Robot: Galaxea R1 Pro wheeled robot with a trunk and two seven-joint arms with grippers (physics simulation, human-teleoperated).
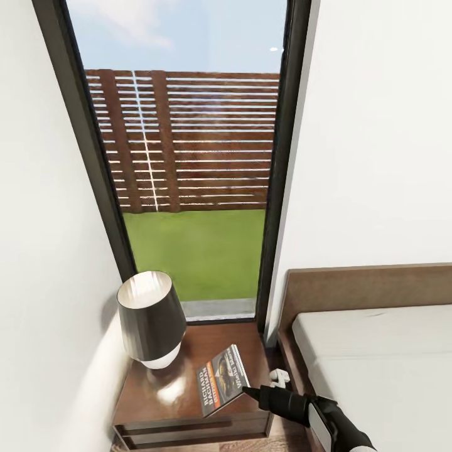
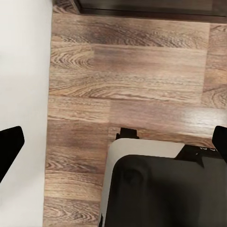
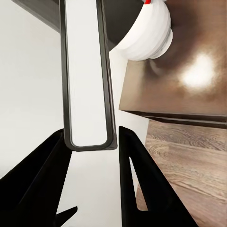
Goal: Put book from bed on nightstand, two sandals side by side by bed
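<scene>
White walls (image 1: 376, 157) are framing a tall dark-framed window (image 1: 188, 157), through which a slatted wooden fence and a strip of grass are showing. Below the window, in the corner beside the bed (image 1: 383, 358), the nightstand (image 1: 182, 402) is standing with its glossy brown top catching a bright reflection. A lamp (image 1: 150, 320) with a dark shade and white base is sitting on the left part of that top.

In the head view I am holding the book (image 1: 223, 380) with my right fingers (image 1: 246, 392), which are closing on its lower right corner. The book is tilting with its cover facing up over the nightstand's front right part; whether its far edge is touching the top, I cannot tell. My right wrist view is looking along the book's (image 3: 87, 80) white page edge, which is sitting between my two dark fingers (image 3: 137, 184), with the lamp's (image 3: 146, 33) white base and the nightstand's (image 3: 189, 75) top just beyond it.

My left wrist view is looking straight down at the wood-plank floor (image 2: 127, 71) and part of my own grey and black base (image 2: 161, 189). My left fingers (image 2: 9, 149) are standing wide apart at the two edges of that picture, holding nothing.
</scene>
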